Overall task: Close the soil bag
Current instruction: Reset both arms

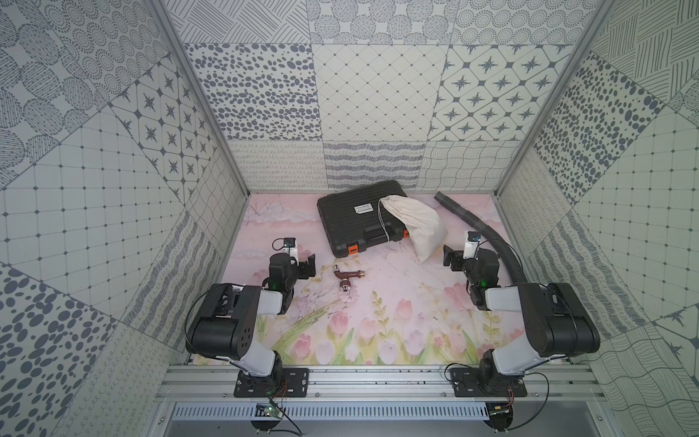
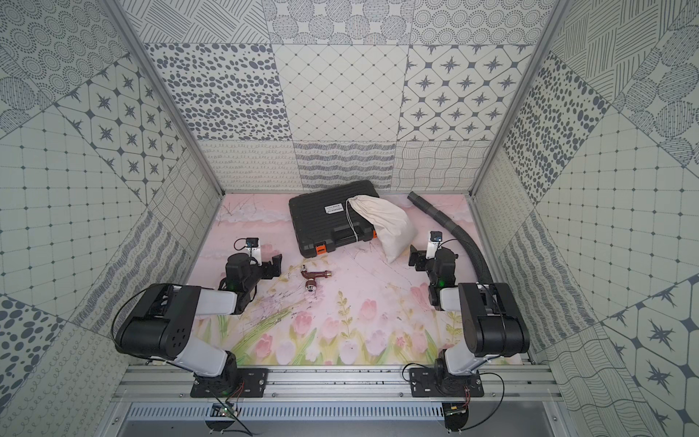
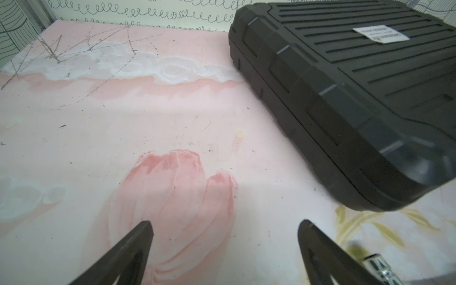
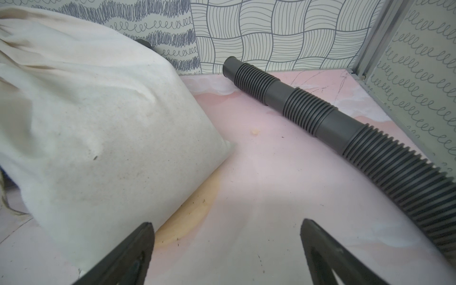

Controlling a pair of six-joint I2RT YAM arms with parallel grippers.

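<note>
Two grippers, both spread wide and empty. The left gripper (image 1: pixel 307 266) hangs over the floral mat (image 1: pixel 378 302) short of the black tool case (image 1: pixel 351 215), and the right gripper (image 1: pixel 451 260) sits just beside the bottom corner of the soil bag (image 1: pixel 416 227).

The bag is slumped with its neck (image 1: pixel 384 202) up on the right end of the case lid. Its fat lower half is down on the mat, between the case and the corrugated hose (image 4: pixel 303 106).

I read it as soft cloth packed full, so probably weighty and likely to sag and roll if I drag it by the body. It doesn't look fragile. Squeezing the cloth won't close anything. The place to take hold is the thin white cord (image 1: pixel 381 223), which trails from the neck across the lid toward the handle. I'd have one gripper pin the neck while the other pulls the cord. The cord lies flat on hard plastic, so I expect it to be a fiddly pinch.

Only the top views show the whole neck and cord, and from there I can't tell how tightly the mouth is drawn. The right wrist view gives me the cloth close up — dusty, dimpled, bottom corner on the mat — but only a bit of the cord, at the left edge. The left wrist view shows the case's side and label, and no bag at all.
</note>
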